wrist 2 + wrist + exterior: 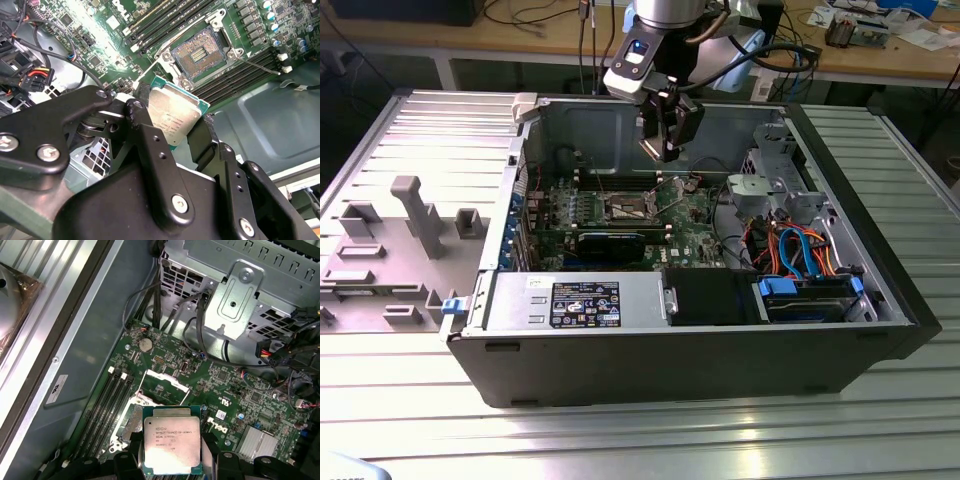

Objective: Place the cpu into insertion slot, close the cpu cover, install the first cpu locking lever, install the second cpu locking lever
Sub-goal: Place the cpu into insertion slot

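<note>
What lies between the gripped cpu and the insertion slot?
Nothing: in the second wrist view the cpu, held by the gripper, hangs apart from the open insertion slot, the stretch between them bare.

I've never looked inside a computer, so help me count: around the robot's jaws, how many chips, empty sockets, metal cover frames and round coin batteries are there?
Chip: 1, gripped
Socket: 1, empty
Cover frame: 1, open
Coin battery: 1
Total: 4
</note>
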`<state>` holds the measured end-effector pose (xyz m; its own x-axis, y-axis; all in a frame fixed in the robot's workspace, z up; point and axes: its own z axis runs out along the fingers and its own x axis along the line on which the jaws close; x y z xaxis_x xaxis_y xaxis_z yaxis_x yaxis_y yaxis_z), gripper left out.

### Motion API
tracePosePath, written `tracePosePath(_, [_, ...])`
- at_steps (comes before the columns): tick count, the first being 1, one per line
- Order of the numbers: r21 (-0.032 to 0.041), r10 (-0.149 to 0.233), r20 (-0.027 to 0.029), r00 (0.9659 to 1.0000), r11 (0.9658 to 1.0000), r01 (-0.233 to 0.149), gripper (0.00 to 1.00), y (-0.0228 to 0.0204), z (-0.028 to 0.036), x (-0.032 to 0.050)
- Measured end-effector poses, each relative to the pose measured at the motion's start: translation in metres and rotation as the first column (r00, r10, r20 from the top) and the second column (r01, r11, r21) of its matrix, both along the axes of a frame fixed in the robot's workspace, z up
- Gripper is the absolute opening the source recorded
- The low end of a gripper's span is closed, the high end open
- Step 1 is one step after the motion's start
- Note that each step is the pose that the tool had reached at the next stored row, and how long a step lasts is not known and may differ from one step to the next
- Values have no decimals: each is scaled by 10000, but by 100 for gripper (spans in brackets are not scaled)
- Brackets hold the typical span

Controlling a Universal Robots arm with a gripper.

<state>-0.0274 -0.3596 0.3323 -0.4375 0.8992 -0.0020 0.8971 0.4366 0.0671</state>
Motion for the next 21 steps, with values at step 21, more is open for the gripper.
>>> tracePosePath(21, [0, -193, 0, 9998, 9998, 193, 55, 0, 0, 0])
